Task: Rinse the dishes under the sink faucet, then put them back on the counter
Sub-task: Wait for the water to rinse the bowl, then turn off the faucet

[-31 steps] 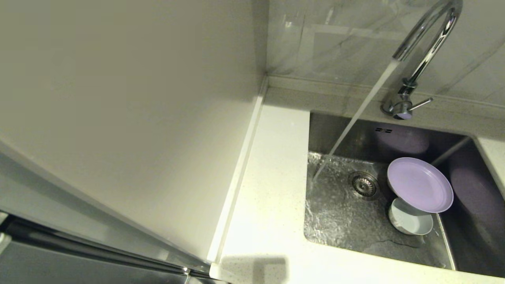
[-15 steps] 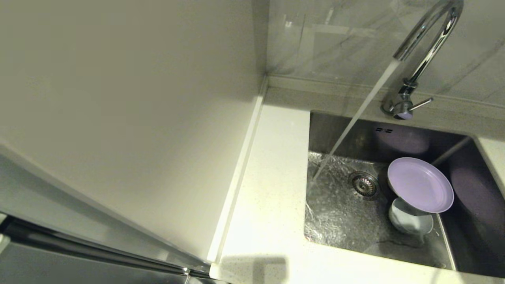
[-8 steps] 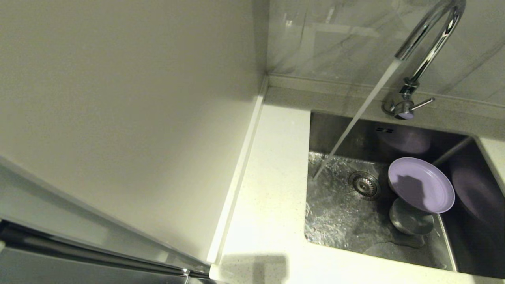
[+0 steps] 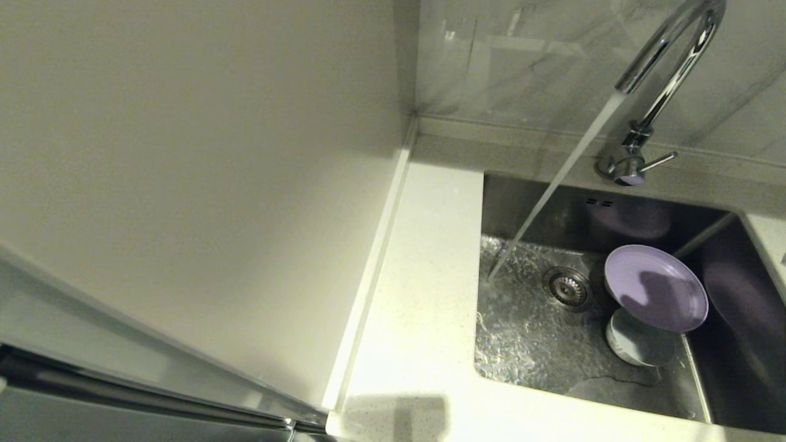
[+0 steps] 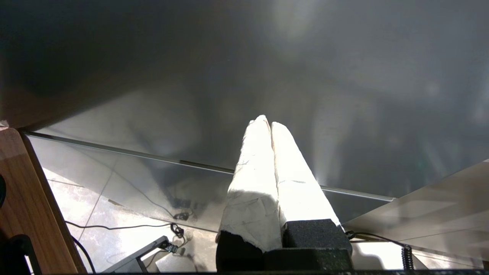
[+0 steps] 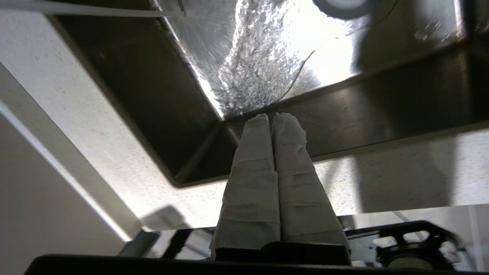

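water running, dishes sitting in the sink

faucet point(image 4: 666, 67) is on, stream landing on the sink point(image 4: 528, 344) floor just beside the drain strainer point(image 4: 568, 287). lilac plate point(image 4: 656, 288) sits tilted at the far right side of the basin, its lower edge resting over the pale blue-white bowl point(image 4: 640, 345), which is right in front of it. can't spot the pink cup anywhere. counter point(image 4: 424, 276) runs along the left of the sink.

right gripper point(image 6: 273, 116) isn't in the head view, but its wrist view shows it above the near counter edge, pointing into the sink, taped fingers pressed together with nothing between them. left gripper point(image 5: 266, 121) is parked down away from the counter, fingers also together, holding nothing, with floor tiles and some cables point(image 5: 126, 219) below it.
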You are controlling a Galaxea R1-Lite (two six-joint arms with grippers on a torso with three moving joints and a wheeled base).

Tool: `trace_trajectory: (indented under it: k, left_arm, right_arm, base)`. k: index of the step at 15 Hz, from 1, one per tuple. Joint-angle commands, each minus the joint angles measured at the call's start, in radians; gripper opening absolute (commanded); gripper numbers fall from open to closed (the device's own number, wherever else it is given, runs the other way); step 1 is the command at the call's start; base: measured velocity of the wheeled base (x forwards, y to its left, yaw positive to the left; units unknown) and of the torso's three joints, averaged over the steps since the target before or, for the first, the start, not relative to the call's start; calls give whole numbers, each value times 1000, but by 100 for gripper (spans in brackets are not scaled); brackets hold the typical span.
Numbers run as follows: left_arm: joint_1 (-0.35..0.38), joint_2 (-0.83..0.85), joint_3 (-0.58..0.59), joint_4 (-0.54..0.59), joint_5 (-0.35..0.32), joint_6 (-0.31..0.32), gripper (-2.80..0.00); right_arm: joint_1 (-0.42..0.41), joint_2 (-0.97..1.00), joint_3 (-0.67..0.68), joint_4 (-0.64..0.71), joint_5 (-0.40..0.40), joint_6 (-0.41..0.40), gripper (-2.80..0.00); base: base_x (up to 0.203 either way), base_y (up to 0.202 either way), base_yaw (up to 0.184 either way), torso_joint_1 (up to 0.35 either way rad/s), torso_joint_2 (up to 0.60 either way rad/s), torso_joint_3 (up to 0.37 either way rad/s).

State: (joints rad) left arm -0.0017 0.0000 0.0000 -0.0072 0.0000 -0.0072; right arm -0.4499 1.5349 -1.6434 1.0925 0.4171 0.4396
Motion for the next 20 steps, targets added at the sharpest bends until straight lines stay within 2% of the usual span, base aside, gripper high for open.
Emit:
trace_trajectory:
  k: [1, 4, 5, 7, 10, 12, 20]
  left_arm:
    - [0, 0, 3, 0, 0, 0, -280]
    - [0, 0, 3, 0, 0, 0, -280]
    - [0, 0, 3, 0, 0, 0, -280]
    - [0, 0, 3, 0, 0, 0, -280]
    - [0, 0, 3, 0, 0, 0, -280]
    - [0, 0, 3, 0, 0, 0, -280]
    - [0, 0, 3, 0, 0, 0, -280]
  right_arm:
    - [-81, 106, -2, 6, 101, 4, -280]
    - [-165, 244, -17, 4, 311, 18, -280]
    - [-186, 292, -37, 2, 403, 20, -280]
    - [-225, 394, -131, -1, 642, 21, -280]
    - [-217, 487, -218, -60, 853, 22, -280]
    - [-192, 511, -219, -118, 902, 22, -280]
    - [-64, 568, -230, -196, 904, 18, -280]
  base:
    - [0, 0, 0, 0, 0, 0]
    - [0, 0, 0, 0, 0, 0]
    - [0, 0, 0, 0, 0, 0]
    - [0, 0, 0, 0, 0, 0]
    - [0, 0, 0, 0, 0, 0]
    - [0, 0, 0, 0, 0, 0]
    - [0, 0, 0, 0, 0, 0]
